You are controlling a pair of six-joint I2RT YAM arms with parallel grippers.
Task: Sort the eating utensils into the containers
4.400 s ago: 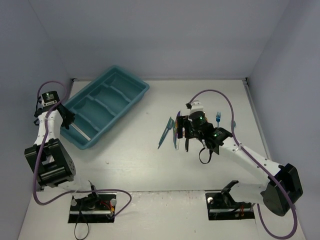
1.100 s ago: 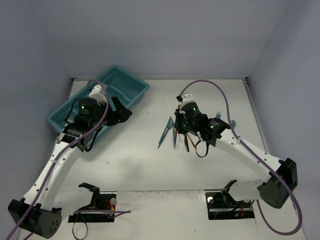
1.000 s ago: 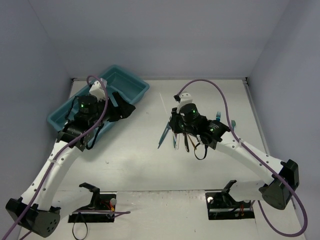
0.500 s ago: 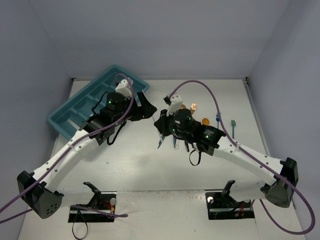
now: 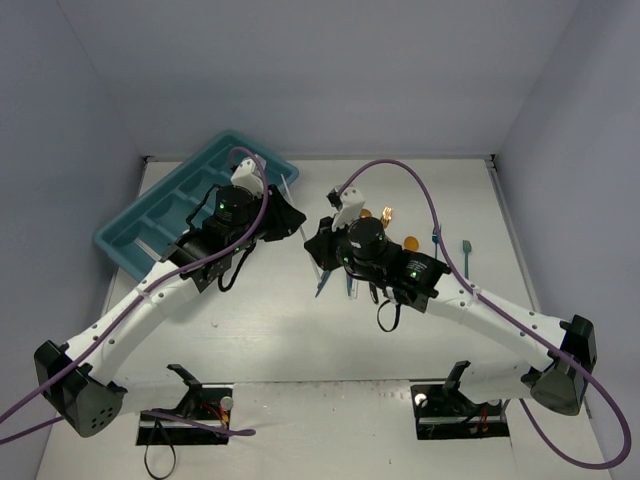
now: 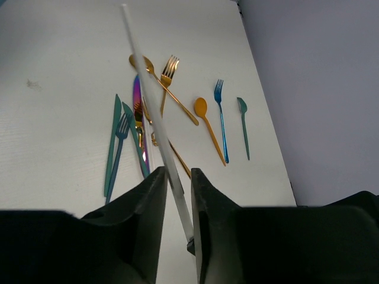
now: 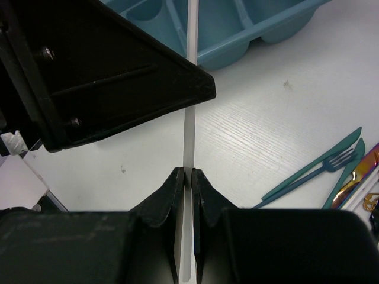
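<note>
right gripper (image 7: 188, 173) pinched tight on slim white plastic-looking stick (image 6: 145, 77), raised just right of teal-blue plastic cutlery tray (image 7: 249, 36) | left gripper (image 6: 179, 171) narrow around same stick, contact unclear | loose copper-gold, teal and purple metal cutlery (image 6: 142, 127) on table farther right of tray

Teal tray (image 5: 150, 215) — white utensil (image 6: 149, 100)

No text, label, brand or number could be read in any view. Nothing legible was found on the cutlery tray (image 5: 112, 240), the utensils (image 6: 201, 108) or the table (image 5: 300, 340).
</note>
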